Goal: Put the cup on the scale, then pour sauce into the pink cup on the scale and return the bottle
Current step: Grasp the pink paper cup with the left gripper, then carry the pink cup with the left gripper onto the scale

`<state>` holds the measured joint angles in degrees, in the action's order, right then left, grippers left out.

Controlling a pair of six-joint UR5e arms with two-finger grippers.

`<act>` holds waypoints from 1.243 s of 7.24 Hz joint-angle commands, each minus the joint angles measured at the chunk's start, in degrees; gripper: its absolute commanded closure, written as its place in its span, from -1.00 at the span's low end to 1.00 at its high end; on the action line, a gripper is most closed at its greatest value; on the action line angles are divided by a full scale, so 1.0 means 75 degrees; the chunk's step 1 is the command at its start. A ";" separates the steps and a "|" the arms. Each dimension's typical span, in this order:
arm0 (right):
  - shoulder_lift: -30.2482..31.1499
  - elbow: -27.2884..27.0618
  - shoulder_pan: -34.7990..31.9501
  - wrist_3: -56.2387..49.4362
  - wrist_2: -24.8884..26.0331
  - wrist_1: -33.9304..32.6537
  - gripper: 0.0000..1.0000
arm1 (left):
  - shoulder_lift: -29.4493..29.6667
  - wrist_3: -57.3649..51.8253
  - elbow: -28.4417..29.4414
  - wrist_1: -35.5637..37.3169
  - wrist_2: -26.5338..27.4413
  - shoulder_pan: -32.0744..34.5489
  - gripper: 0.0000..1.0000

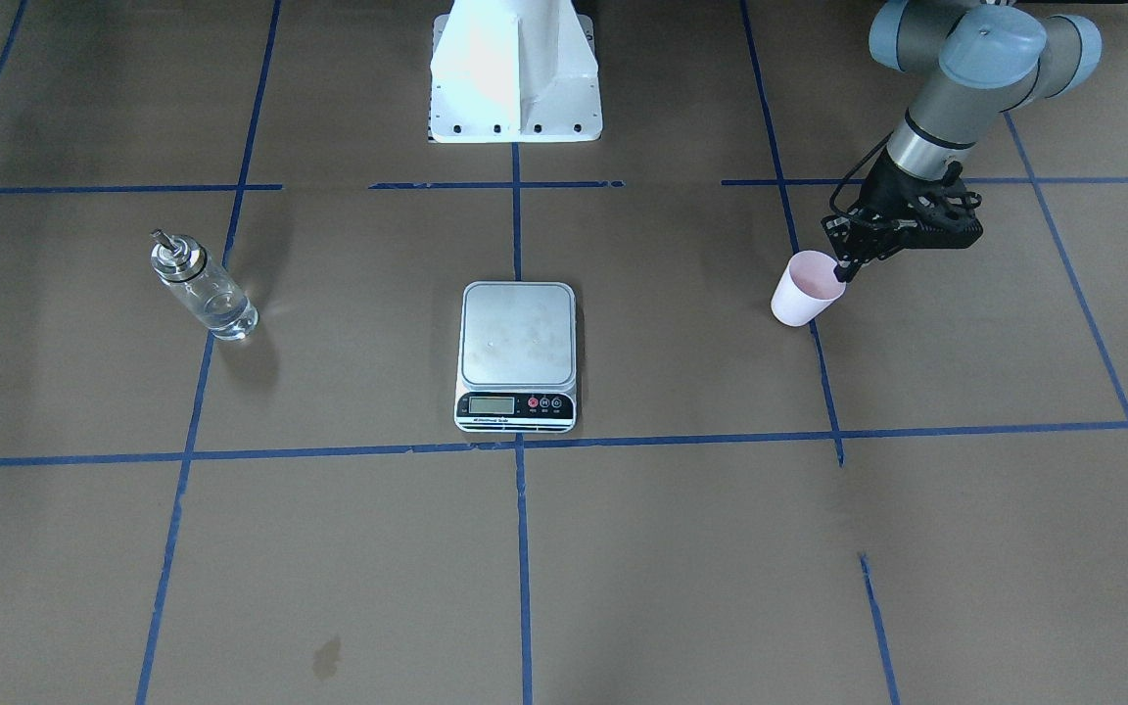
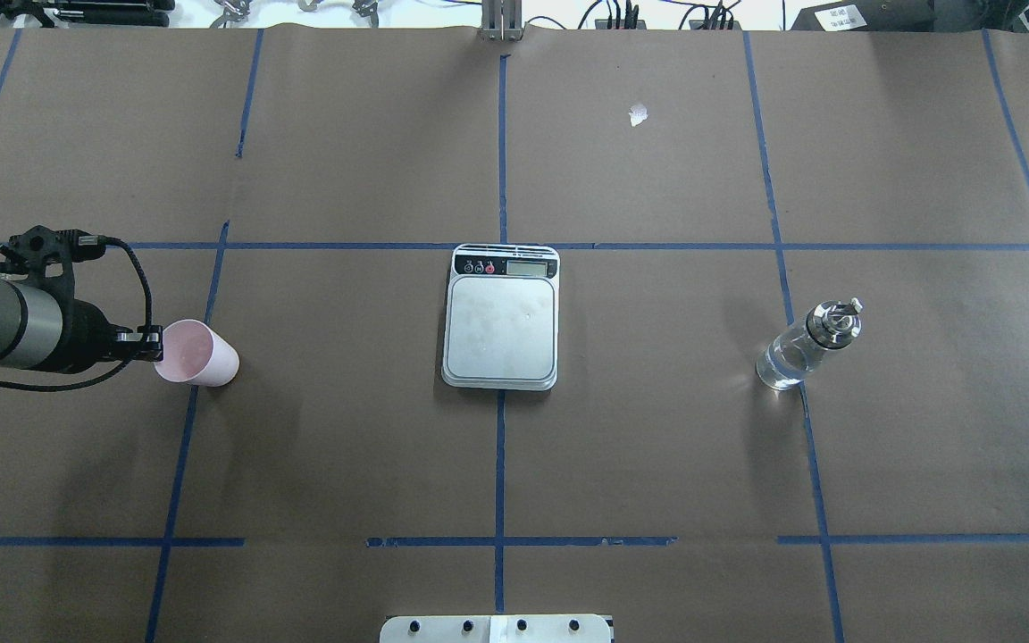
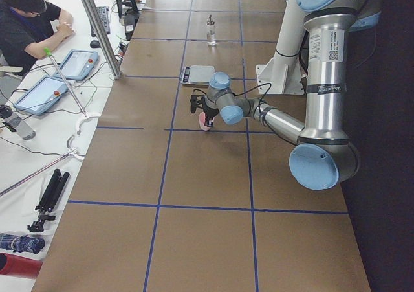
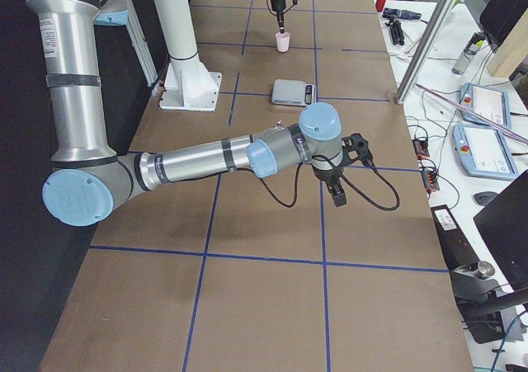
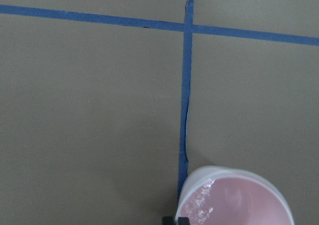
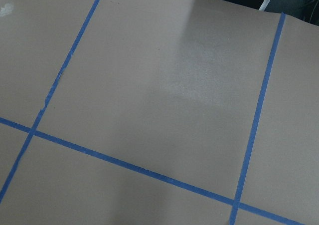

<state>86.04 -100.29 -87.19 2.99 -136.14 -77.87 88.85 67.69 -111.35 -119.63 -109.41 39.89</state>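
Observation:
The pale pink cup [image 1: 804, 291] [image 2: 200, 355] stands upright on the table on my left side, apart from the scale. My left gripper [image 1: 844, 270] [image 2: 155, 345] is at the cup's rim, its fingers closed on the cup wall. The left wrist view shows the cup's pink inside [image 5: 234, 200] at the bottom edge. The steel scale [image 1: 518, 338] [image 2: 502, 326] lies at the table's middle with nothing on it. The glass bottle [image 1: 204, 291] [image 2: 802, 350] stands upright on my right side with clear sauce in it. My right gripper [image 4: 337, 192] hangs over bare table; it is open.
The white robot base [image 1: 515, 78] stands behind the scale. Blue tape lines [image 2: 500, 134] divide the brown table into squares. An operator [image 3: 26, 20] sits beyond the far edge by two tablets [image 3: 77, 62].

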 commanded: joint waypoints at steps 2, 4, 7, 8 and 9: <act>0.0000 0.0012 0.0000 0.0000 0.0000 0.0000 -1.00 | 0.0270 -0.0060 -0.0304 0.0548 -0.0060 -0.0010 1.00; 0.0000 0.0024 0.0000 0.0000 0.0000 0.0000 -1.00 | 0.1084 -0.0445 -0.0948 0.2288 -0.0282 0.0013 1.00; 0.0000 0.0024 0.0000 0.0012 0.0000 0.0000 -1.00 | 0.4026 -0.0331 -0.0322 0.4851 -0.0307 -0.0022 1.00; 0.0000 0.0035 0.0000 0.0012 0.0000 0.0000 -1.00 | 0.4659 -0.0133 0.0332 0.4818 -0.0307 -0.0045 1.00; 0.0000 0.0001 0.0000 0.0012 0.0000 0.0000 -1.00 | 0.5419 0.0089 0.1116 0.4794 -0.0307 -0.0046 1.00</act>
<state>86.05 -100.11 -87.19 3.07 -136.14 -77.87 123.00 66.63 -109.10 -84.03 -111.69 39.63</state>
